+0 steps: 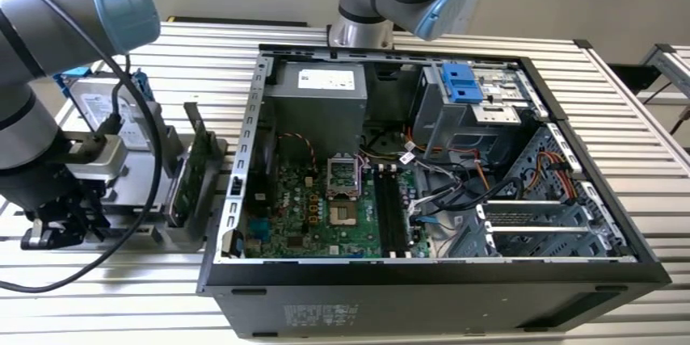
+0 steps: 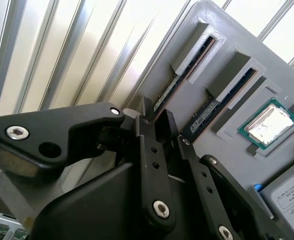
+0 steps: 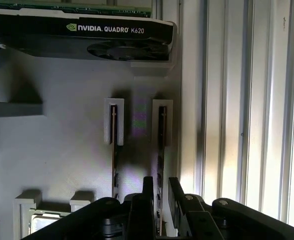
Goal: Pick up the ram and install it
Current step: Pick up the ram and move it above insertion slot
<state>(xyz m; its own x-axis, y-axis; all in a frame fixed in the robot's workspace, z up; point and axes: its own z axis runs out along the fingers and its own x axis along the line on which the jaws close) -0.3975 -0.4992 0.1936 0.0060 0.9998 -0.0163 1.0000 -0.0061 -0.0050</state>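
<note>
In the first wrist view the end effector [image 3: 160,189] hangs over a grey holder [image 3: 62,160] in which two thin memory sticks stand on edge, side by side. Its fingers [image 3: 147,192] are spread. The ram [image 3: 160,142], the stick nearer the slatted worktop [image 3: 236,100], runs into the gap between them, with one finger to each flat face. The stick's long axis runs straight away from the fingers toward the bracket at its far end, so a grip would fall across its thin dimension. The second stick [image 3: 114,150] stands just beside it, outside the fingers. A graphics card [image 3: 87,35] sits well beyond both. The end effector's own body covers the stretch where finger meets board, so I cannot tell whether the pads touch it.

The second wrist view gives the same pairing from another angle. The ram [image 2: 179,82] runs from its bracket into the gap between the fingers, and its near end is hidden behind them. The second stick [image 2: 221,97] lies parallel, with a processor chip [image 2: 266,122] past it.

In the exterior view the arm reaches down to the holder [image 1: 135,175] on the exterior view's left, beside the open computer case [image 1: 431,280]. A hard drive [image 1: 108,107] stands in the holder. From this side the end effector's fingertips show below its body.
</note>
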